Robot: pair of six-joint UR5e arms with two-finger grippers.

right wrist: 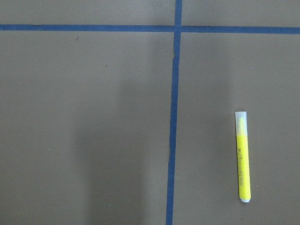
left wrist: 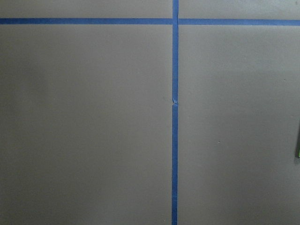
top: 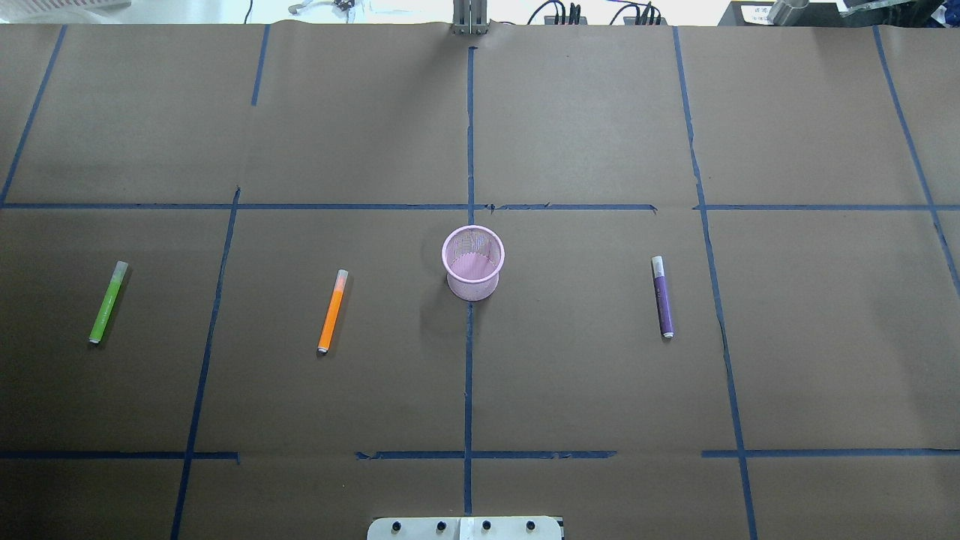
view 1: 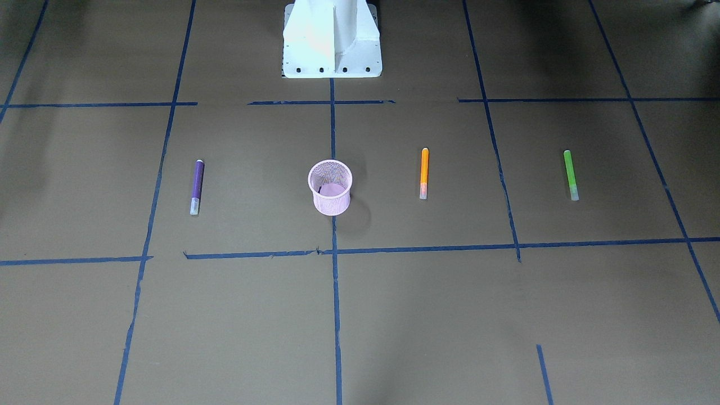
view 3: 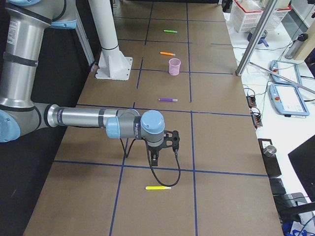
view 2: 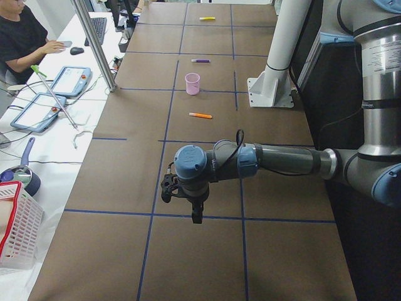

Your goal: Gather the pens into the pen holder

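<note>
Pen holder (top: 473, 262) stands upright at mid-desk (top: 585, 375), on the centre tape line. The purple pen (top: 662, 297), orange pen (top: 332, 311) and green pen (top: 108, 302) lie flat, well apart from it. A yellow pen (right wrist: 242, 157) lies near the right tool (view 3: 155, 160). The left tool (view 2: 196, 216) hangs over bare desk. Both tools are fully open.

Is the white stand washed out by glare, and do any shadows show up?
Front-facing view: the white base is overexposed; the pen holder throws a soft shadow. Right wrist view: a broad dim shadow lies left of the sharp yellow pen.
</note>
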